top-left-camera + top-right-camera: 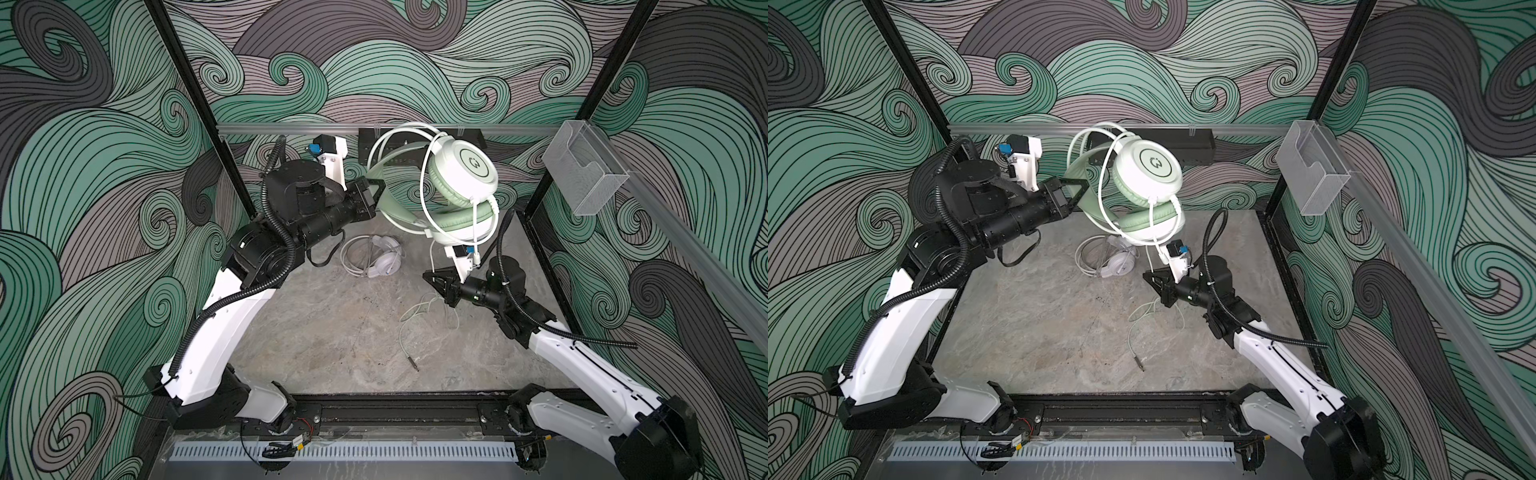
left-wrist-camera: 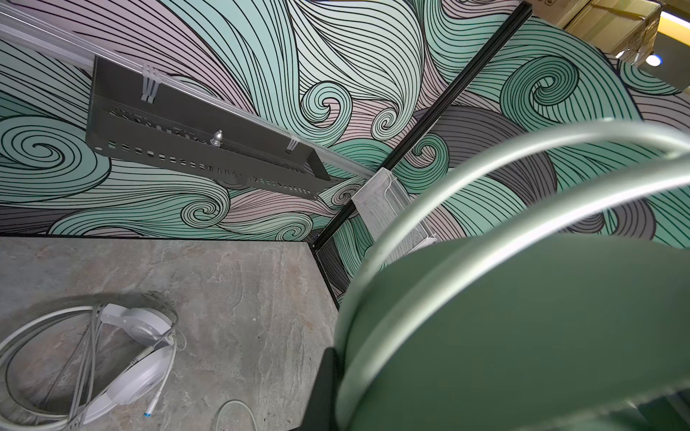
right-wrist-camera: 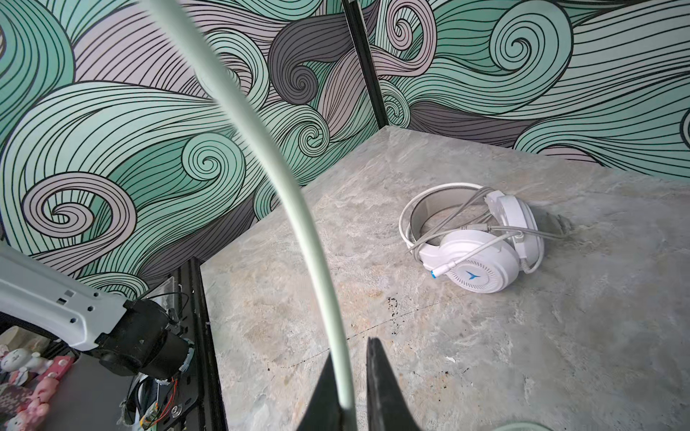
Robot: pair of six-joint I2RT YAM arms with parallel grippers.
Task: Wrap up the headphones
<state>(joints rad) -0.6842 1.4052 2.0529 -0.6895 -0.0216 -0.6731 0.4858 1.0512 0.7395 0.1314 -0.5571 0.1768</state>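
1. Mint headphones point(image 1: 463, 164) aloft at the rear in both top views, headband point(image 1: 390, 210) clamped in the closed left gripper point(image 1: 376, 189); white headphones point(image 1: 380, 259) flat on the table point(image 1: 332, 353) below.
2. Left wrist: blurred green surface filling the lower right of the frame, likely that headband point(image 2: 522, 328); jaws hidden.
3. Right wrist: cable point(image 3: 298, 194) rising from the right gripper point(image 3: 350, 350), pinched between its narrowed jaws.
4. Best done by keeping light tension, laying even, close turns, and watching the slack point(image 1: 415, 324) trailing on the table for snags.

Mint headset point(image 1: 461, 166) aloft — left hand point(image 1: 379, 187) clamped on band point(image 1: 388, 203), right hand point(image 1: 430, 277) nipping cable point(image 1: 432, 255), white headset point(image 1: 384, 259) on table point(image 1: 332, 332)
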